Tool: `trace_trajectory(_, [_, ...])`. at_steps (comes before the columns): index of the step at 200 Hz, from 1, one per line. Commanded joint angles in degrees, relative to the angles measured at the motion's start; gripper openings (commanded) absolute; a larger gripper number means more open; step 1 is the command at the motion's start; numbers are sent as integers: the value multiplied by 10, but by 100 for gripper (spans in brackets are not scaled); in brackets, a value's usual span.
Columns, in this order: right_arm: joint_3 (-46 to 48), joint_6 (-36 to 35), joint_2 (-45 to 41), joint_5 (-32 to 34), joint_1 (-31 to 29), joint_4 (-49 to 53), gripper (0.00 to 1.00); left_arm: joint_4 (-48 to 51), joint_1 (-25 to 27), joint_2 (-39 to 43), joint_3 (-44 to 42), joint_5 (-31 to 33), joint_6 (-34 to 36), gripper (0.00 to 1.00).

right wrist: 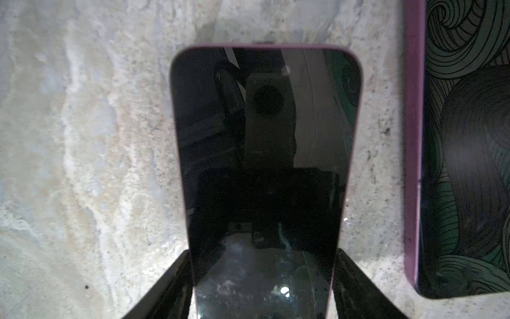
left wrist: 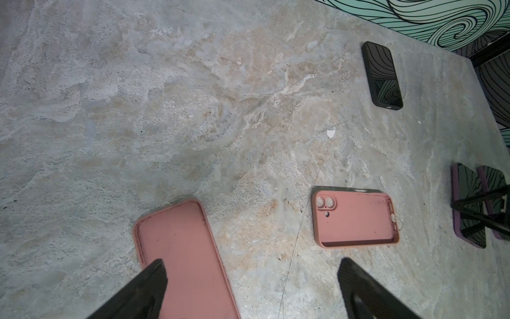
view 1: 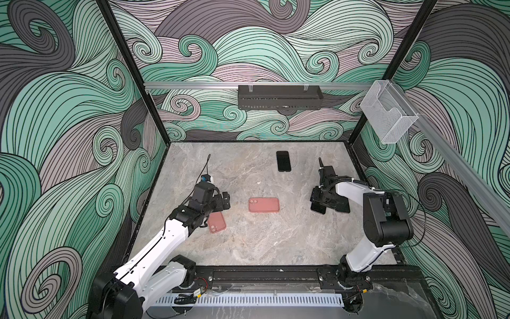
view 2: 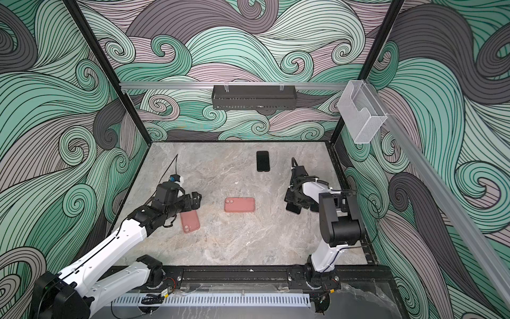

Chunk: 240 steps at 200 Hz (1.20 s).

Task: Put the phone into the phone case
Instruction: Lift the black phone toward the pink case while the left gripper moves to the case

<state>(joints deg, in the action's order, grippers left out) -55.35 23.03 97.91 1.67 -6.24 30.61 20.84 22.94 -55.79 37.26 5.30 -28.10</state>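
My right gripper [right wrist: 262, 262] [view 1: 320, 203] is shut on a dark-screened phone [right wrist: 262, 138] [view 1: 318, 207] with purple edges, one finger against each long side, low over the table's right part. An empty pink phone case [view 1: 264, 205] [left wrist: 354, 218] lies open side up at the table's middle. A second pink case [view 1: 217, 222] [left wrist: 182, 256] lies to the left, partly under my left arm. My left gripper [left wrist: 252, 265] [view 1: 225, 200] hangs open above that case's far end, holding nothing.
Another purple-edged phone [right wrist: 469, 138] [view 1: 343, 207] lies right beside the held one. A black phone [view 1: 283, 161] [left wrist: 382, 74] rests near the back wall. A black basket [view 1: 279, 97] hangs on the rear rail, and a clear bin [view 1: 389, 113] on the right rail.
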Motion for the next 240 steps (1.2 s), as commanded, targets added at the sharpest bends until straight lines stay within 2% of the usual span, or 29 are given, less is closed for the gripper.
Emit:
trace_trajectory(1, [15, -29, -22, -34, -2, -11, 48, -12, -3, -10, 10, -22, 1, 99])
trace_trajectory(41, [19, -63, -70, -47, -15, -8, 41, -35, -3, -54, 32, -64, 9, 98])
trace_trajectory(85, [21, -96, -118, -85, -51, -13, 36, -25, -3, -123, 98, -131, 20, 97])
trace_trajectory(125, [22, -138, -153, -121, -110, -31, 32, -3, -4, -192, 166, -242, 37, 93])
trace_trajectory(166, [23, -156, -166, -150, -160, -43, 29, -32, -4, -238, 195, -344, 32, 91])
trace_trajectory(193, [24, -185, -180, -150, -206, -49, 29, -36, -3, -278, 217, -408, 29, 88])
trace_trajectory(240, [28, -206, -219, -143, -257, -74, 29, -74, -3, -294, 216, -493, 21, 85])
